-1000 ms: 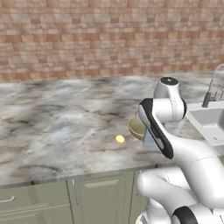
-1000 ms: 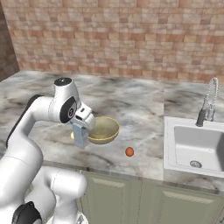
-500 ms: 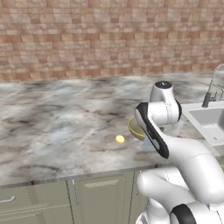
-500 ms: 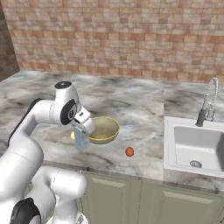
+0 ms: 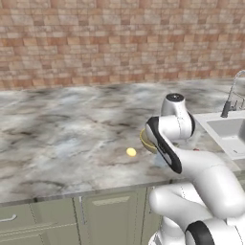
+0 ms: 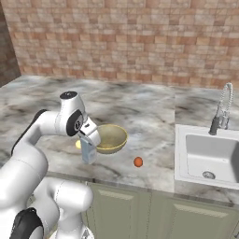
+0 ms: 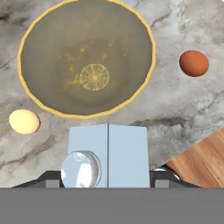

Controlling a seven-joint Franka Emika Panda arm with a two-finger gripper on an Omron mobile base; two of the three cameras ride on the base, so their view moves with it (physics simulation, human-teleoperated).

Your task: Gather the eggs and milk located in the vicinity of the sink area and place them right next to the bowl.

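Clearly, bowl hollow; claw grips milk.

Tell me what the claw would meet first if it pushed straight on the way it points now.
The claw points down at the counter, shut on the milk. Going straight on, the carton's base would likely meet bare counter first, just beside the bowl; how far above it hangs is unclear.

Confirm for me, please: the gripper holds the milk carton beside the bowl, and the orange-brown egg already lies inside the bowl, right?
Not quite: the orange-brown egg lies on the counter beside the bowl, not inside it, as the hand view shows. The gripper does hold the milk carton.
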